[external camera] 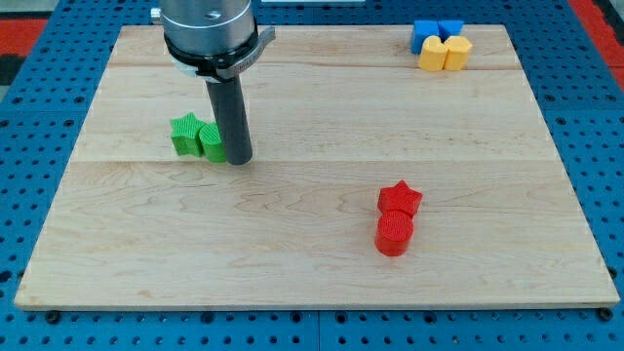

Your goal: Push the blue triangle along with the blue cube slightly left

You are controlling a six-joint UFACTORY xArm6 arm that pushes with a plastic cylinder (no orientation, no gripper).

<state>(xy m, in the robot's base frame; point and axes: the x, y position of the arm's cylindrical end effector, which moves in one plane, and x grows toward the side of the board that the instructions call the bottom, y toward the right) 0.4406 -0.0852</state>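
Bare rod for a tool, nothing to open, holding nothing; my tip (pixel 238 159) touching green blocks (pixel 198 137). Blue triangle (pixel 423 35) and blue cube (pixel 449 28) far right, toward table (pixel 312 253) top corner, beside yellow blocks (pixel 445 53).

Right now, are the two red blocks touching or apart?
Touching. The red star sits right against the red cylinder, with no board showing between them. My tip is far off, beside the green blocks.
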